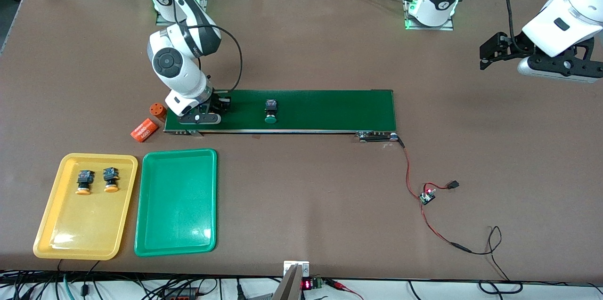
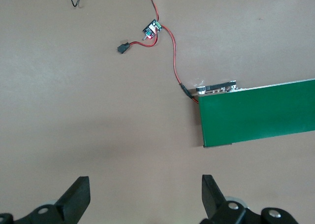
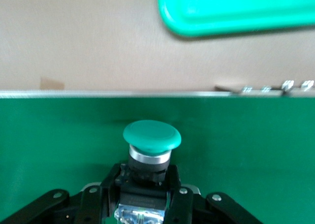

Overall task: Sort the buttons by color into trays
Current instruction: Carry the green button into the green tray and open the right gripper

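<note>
front view: two yellow buttons [image 1: 83,181] [image 1: 111,179] lie side by side in the yellow tray [image 1: 56,234], near its top end.
done: both yellow ones look sorted, i think.
left to do: the green tray [image 1: 174,224] has nothing in it, so two green ones are left, i think.
orange tubes [image 1: 144,130] [image 1: 158,110]: on the table just off the belt's end, toward the right arm's end. not part of the job.
right gripper [image 1: 201,118]: low on the belt [image 1: 330,109], at the end by the tubes. in the right wrist view its fingers [image 3: 172,192] are squeezed on the dark body of a green button [image 3: 151,137]. the cap pokes out in front.
other green button [image 1: 271,111]: lies alone on the belt, nearer the middle, well apart from the gripper.
edges: the belt has a shiny rail along the side facing the trays. the green tray has a raised rim. the held button must go up over both, i think.
room: bare table between belt and green tray, and lots of room in that tray.
left gripper [image 2: 145,197]: waits high over bare table at the left arm's end, fingers wide apart, holding nothing.
</note>
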### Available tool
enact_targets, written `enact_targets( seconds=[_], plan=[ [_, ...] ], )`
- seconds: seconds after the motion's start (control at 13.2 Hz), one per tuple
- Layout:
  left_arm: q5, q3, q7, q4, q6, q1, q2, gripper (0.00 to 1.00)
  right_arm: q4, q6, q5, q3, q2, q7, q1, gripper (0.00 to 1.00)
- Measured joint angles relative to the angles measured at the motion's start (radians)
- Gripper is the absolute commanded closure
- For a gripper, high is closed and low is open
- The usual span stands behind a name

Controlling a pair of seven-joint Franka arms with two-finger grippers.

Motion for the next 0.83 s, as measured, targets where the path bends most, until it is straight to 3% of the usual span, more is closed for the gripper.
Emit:
enact_targets(
  seconds=[0.38,0.83],
  plan=[
    [0.0,0.0,0.0,0.001,0.0,0.0,0.0,0.0,0.256,-0.086,-0.001,-0.041,0.035,-0.187,-0.08,1.0],
    [0.0,0.0,0.0,0.001,-0.001,0.0,0.001,0.0,0.445,-0.011,-0.025,-0.064,0.269,-0.403,-0.226,0.99]
  ],
)
